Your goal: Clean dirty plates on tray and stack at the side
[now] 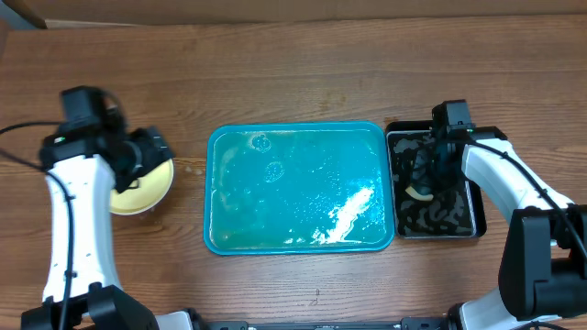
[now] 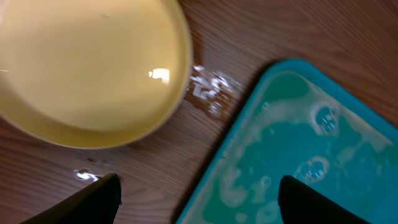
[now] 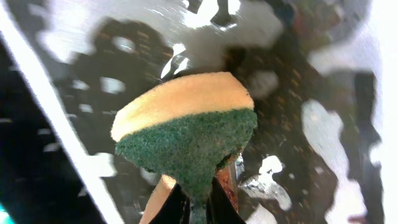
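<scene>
While my right gripper (image 1: 424,180) pinches a sponge (image 3: 186,124) over the black tub (image 1: 479,216), right edge, left gripper (image 1: 149,152) spread above yellow-green plate (image 1: 147,191), left edge.

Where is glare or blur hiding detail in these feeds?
Overhead: white glare streak on the wet tray, lower right. Left wrist: plate slightly soft, one small highlight. Right wrist: sponge fairly sharp, tub behind it blurred with blown-out patches.
</scene>
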Controlling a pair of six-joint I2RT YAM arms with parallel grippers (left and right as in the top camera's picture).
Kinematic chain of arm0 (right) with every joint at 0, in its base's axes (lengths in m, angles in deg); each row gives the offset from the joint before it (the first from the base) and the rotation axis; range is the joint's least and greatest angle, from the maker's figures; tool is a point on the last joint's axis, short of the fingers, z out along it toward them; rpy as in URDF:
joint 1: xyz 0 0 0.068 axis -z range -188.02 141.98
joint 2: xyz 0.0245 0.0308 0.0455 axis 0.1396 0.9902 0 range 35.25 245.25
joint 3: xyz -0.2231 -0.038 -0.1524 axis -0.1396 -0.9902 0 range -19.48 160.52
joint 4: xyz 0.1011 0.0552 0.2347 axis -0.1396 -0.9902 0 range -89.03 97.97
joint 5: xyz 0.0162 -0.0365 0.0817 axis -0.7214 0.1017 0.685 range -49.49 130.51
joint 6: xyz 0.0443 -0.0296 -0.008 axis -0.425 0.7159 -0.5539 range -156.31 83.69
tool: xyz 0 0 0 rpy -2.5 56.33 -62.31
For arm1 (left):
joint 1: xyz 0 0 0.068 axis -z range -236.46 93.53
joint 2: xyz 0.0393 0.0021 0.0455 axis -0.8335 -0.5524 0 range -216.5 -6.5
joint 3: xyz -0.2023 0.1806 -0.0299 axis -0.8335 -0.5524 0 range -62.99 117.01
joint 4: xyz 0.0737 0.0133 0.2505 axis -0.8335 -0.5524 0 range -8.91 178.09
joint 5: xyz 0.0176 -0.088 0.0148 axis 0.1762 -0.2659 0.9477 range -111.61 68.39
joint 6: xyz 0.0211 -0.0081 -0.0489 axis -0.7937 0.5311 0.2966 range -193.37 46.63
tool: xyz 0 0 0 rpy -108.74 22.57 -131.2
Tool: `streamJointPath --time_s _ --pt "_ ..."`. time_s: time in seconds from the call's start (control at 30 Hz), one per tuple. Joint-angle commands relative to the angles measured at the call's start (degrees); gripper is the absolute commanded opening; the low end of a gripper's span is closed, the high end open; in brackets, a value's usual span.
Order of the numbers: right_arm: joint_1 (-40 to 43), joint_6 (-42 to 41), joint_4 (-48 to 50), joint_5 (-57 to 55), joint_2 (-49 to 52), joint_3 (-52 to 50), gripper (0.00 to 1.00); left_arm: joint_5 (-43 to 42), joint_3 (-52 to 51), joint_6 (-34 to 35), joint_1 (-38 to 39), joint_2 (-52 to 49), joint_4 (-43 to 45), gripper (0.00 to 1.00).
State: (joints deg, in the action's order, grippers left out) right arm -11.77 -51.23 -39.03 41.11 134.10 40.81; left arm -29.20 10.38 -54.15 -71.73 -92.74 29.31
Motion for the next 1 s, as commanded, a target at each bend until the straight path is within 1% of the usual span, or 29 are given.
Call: streamJointPath --time_s 0.0,0.03,0.17,0.3,0.47,0.53,0.6,0.63,0.67,0.7,0.73,0.8,0.83,0.9,0.97 --pt "0.3 6.2 0.9 4.7 -0.6 4.0 0.04 -2.3 1.0 -2.4 5.6 0.5 -0.3 0.82" --pt "0.3 5.8 0.7 4.6 -0.6 4.3 0.04 -2.1 1.0 -2.7 7.1 0.5 -0.3 0.82" --pt "0.6 -2.7 -2.3 5.1 -0.6 3.7 0.04 3.0 1.0 -2.7 12.5 0.5 -0.6 0.79" --pt "0.3 -2.6 -5.5 5.9 -0.5 1.0 0.04 5.5 1.0 -2.7 15.7 0.5 -1.0 0.79" --pt "0.4 -3.2 -4.2 5.7 -0.5 -5.4 0.04 5.7 1.0 -2.7 16.6 0.5 -1.0 0.79" --pt "1.0 -9.5 -4.2 1.2 -0.5 -7.9 0.04 5.7 1.0 -2.7 16.6 0.5 -1.3 0.78" --pt "2.5 -17.1 -2.8 -5.7 -0.5 -9.4 0.04 5.7 1.0 -2.7 16.6 0.5 -1.6 0.79" --pt "3.5 -18.6 -1.6 -6.8 -0.5 -9.4 0.04 5.7 1.0 -2.7 16.6 0.5 -1.7 0.78" --pt "4.8 -19.3 0.7 -5.4 -0.5 -9.3 0.04 5.7 1.0 -2.7 16.6 0.5 -1.8 0.78" --pt "5.8 -19.2 3.3 -1.4 -0.5 -9.2 0.04 5.7 1.0 -2.7 16.6 0.5 -1.9 0.78" --pt "6.6 -18.1 6.5 4.8 -0.5 -9.2 0.04 5.7 1.0 -2.7 16.6 0.5 -2.0 0.78" --pt "7.2 -12.3 13.6 21.8 -0.5 -9.2 0.04 5.7 1.0 -2.7 16.6 0.5 -2.2 0.77" --pt "6.8 -11.3 15.4 26.6 -0.5 -9.2 0.04 5.7 1.0 -2.7 16.6 0.5 -2.3 0.77" --pt "5.0 -11.4 14.8 27.5 -0.5 -9.2 0.04 5.7 1.0 -2.7 16.6 0.5 -2.3 0.76" --pt "2.8 -11.4 10.5 22.6 -0.5 -9.2 0.04 5.7 1.0 -2.7 16.6 0.5 -2.3 0.75"
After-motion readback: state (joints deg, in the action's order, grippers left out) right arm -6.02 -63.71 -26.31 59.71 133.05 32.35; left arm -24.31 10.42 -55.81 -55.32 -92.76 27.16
